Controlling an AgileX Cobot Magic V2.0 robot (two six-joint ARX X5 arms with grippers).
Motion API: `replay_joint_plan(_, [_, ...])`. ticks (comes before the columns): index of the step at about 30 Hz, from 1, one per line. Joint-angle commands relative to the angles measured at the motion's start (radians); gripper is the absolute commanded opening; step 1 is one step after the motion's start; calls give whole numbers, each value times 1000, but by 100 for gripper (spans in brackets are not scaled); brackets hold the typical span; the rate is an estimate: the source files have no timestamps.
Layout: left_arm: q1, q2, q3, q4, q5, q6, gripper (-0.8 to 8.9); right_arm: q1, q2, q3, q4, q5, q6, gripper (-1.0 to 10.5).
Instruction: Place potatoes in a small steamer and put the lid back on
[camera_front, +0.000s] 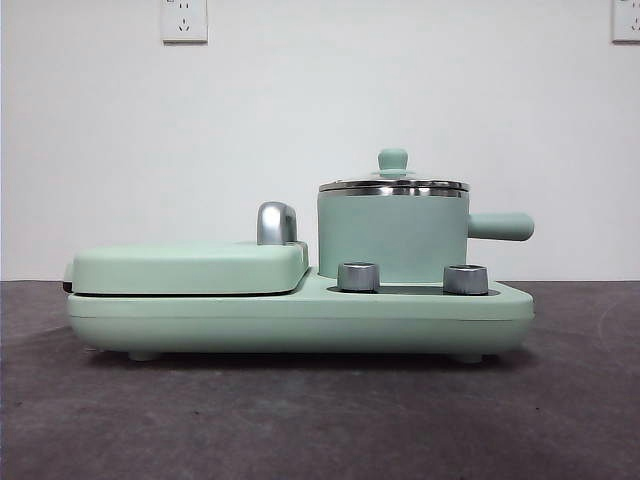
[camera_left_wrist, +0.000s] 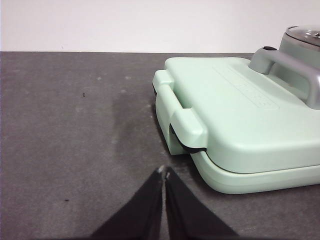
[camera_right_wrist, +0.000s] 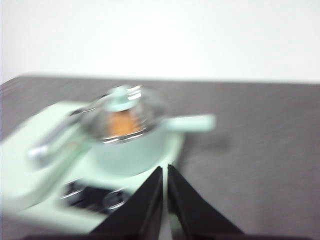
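Note:
The mint-green small steamer (camera_front: 392, 238) stands on the right half of the green appliance base, its side handle (camera_front: 502, 226) pointing right. The glass lid (camera_front: 393, 184) with its green knob sits on the pot. In the blurred right wrist view the orange-brown potato (camera_right_wrist: 121, 123) shows through the lid (camera_right_wrist: 125, 107), inside the steamer (camera_right_wrist: 131, 147). My right gripper (camera_right_wrist: 164, 169) is shut and empty, above and in front of the pot. My left gripper (camera_left_wrist: 164, 171) is shut and empty over the dark table, beside the griddle. Neither arm shows in the front view.
The flat green hinged griddle (camera_front: 190, 268) with a chrome handle (camera_front: 276, 222) fills the left half of the base (camera_front: 300, 322). Two steel knobs (camera_front: 358, 277) stand in front of the pot. A white wall with sockets (camera_front: 184, 20) is behind.

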Motion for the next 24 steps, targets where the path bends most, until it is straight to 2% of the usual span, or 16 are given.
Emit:
replay_joint_plan(1, [1, -1, -18, 8, 0, 14, 8, -116, -100, -234, 201, 5, -46, 12])
replay_joint_plan(3, [1, -1, -18, 8, 0, 14, 8, -177, -169, -360, 275, 18, -51, 12])
replay_joint_plan(5, [1, -1, -18, 8, 1, 14, 8, -215, -231, -453, 283, 23, -51, 12])
replay_joint_plan(10, [1, -1, -18, 8, 1, 14, 8, -243, -291, -599, 302, 53, -51, 12])
replay_joint_plan(24, [2, -1, -18, 11, 1, 14, 8, -243, -291, -603, 389, 54, -52, 12])
